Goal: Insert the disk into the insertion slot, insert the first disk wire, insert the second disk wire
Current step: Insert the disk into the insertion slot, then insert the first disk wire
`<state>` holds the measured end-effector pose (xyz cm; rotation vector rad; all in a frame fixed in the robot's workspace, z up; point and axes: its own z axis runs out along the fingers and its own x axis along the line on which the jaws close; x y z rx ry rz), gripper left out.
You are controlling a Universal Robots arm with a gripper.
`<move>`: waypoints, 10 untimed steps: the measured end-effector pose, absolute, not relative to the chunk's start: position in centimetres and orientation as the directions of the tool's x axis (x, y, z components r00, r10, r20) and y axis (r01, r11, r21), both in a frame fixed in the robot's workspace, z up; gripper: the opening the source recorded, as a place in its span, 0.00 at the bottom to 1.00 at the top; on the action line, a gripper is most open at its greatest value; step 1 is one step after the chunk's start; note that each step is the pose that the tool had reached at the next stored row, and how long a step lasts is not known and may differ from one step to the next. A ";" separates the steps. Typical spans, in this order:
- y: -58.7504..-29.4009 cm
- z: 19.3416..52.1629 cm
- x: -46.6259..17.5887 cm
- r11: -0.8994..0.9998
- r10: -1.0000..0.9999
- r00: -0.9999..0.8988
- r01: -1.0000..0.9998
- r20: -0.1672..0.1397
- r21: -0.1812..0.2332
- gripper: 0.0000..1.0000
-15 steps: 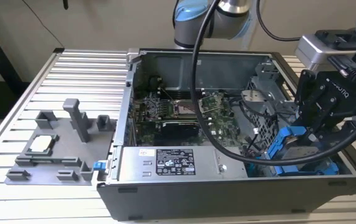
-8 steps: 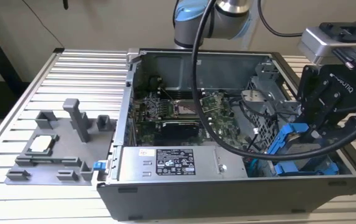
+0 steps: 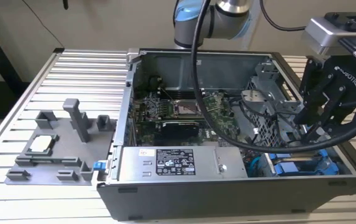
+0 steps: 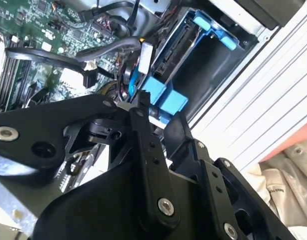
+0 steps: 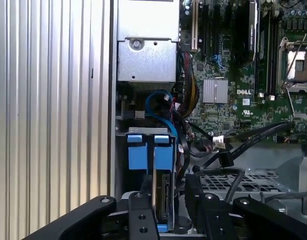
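Your tool [image 5: 166,212] is part open and empty, with the disk [image 5: 162,197] standing upright in the insertion slot [image 5: 149,150] in the case's corner. Loose black cables [image 5: 243,142] and a blue wire [image 5: 156,97] crowd right beside the bay. Farther off sit the power-supply box [image 3: 174,163] and motherboard [image 3: 178,109].

Black gripper [image 3: 315,122], silver-blue arm [image 3: 212,18]

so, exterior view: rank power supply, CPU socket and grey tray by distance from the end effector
1. Power supply, front of the case, closest to the end effector.
2. CPU socket, mid motherboard.
3. Grey tray, outside the case at the exterior view's left.
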<state>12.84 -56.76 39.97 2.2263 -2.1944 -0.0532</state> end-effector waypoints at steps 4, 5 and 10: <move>-56.6 40.0 12.6 -0.015 -1.000 0.016 -1.000 -0.019 -0.024 0.40; -56.6 40.0 12.6 -0.015 -1.000 0.016 -0.999 -0.025 -0.038 0.40; -56.5 40.0 12.3 -0.013 -0.998 0.019 -0.995 -0.063 -0.097 0.40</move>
